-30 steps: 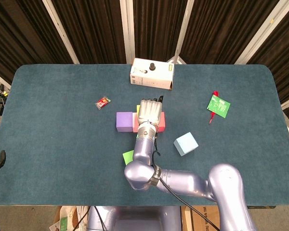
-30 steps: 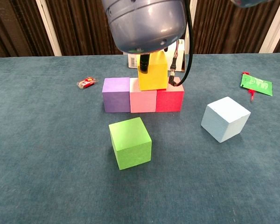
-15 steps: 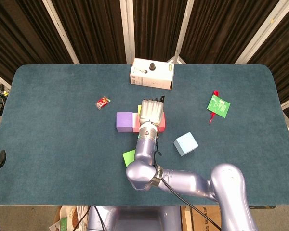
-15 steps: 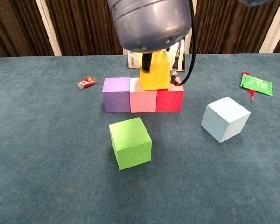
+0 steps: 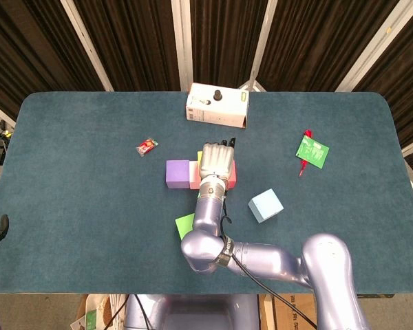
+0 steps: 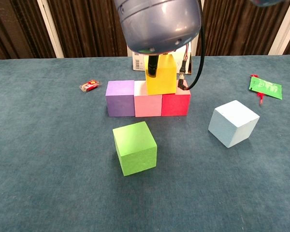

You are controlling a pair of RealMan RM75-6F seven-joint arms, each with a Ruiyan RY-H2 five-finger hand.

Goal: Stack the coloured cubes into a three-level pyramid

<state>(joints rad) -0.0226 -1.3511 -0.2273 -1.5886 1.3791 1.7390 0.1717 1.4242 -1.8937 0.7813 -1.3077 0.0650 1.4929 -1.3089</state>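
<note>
a teal cloth table (image 5: 76, 206) fronts dark curtains (image 5: 131, 41). our right hand (image 5: 216, 160) grips a bright yellow cube (image 6: 161, 77), resting across the pink cube (image 6: 148, 105) and red cube (image 6: 176, 103), beside the purple cube (image 6: 120, 98); we see our left hand at the left edge.

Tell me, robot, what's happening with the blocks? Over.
Right hand holds yellow block over pink block and red block. Left hand partly in sight at left edge. Green block and blue block waiting. Nothing blocking.
</note>
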